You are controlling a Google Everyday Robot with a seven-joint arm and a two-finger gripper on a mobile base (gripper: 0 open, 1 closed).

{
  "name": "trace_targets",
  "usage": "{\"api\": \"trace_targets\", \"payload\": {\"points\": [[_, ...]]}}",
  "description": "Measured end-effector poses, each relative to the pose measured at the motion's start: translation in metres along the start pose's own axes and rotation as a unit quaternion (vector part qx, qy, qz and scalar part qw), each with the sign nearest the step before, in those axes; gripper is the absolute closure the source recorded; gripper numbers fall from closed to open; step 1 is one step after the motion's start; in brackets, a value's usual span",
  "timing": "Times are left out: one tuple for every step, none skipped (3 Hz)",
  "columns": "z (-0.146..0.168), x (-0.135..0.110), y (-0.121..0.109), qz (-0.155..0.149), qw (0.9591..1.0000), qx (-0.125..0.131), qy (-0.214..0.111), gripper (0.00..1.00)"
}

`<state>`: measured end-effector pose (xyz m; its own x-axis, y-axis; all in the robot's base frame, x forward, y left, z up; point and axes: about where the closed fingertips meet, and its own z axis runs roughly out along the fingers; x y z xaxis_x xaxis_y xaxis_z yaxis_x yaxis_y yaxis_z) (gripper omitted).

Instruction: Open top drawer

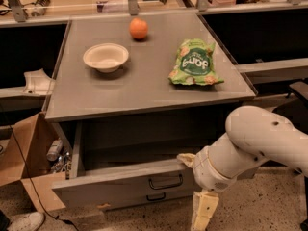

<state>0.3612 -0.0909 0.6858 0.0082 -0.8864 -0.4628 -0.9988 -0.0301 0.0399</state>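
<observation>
The top drawer (pixel 120 186) of the grey cabinet stands pulled well out. Its dark inside shows under the tabletop. Its small dark loop handle (pixel 166 182) is free at the centre of the front. My gripper (pixel 192 189) is at the drawer's right front corner, on the end of my white arm (pixel 250 143). It is open and holds nothing. One yellowish finger (pixel 185 159) lies by the drawer's top edge and the other (pixel 204 211) points down at the floor.
On the cabinet top (pixel 144 90) lie a white bowl (pixel 106 57), an orange (pixel 138 28) and a green snack bag (pixel 193 62). A lower drawer handle (pixel 156 196) shows under the top one. A cardboard box (pixel 26 162) stands at the left. Speckled floor lies at the right.
</observation>
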Motion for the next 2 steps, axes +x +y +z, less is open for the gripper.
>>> {"api": "trace_targets", "payload": {"points": [[-0.0151,0.0085,0.0422,0.007,0.9998,0.0,-0.018,0.0],[-0.0151,0.0085,0.0422,0.007,0.9998,0.0,-0.018,0.0]]}}
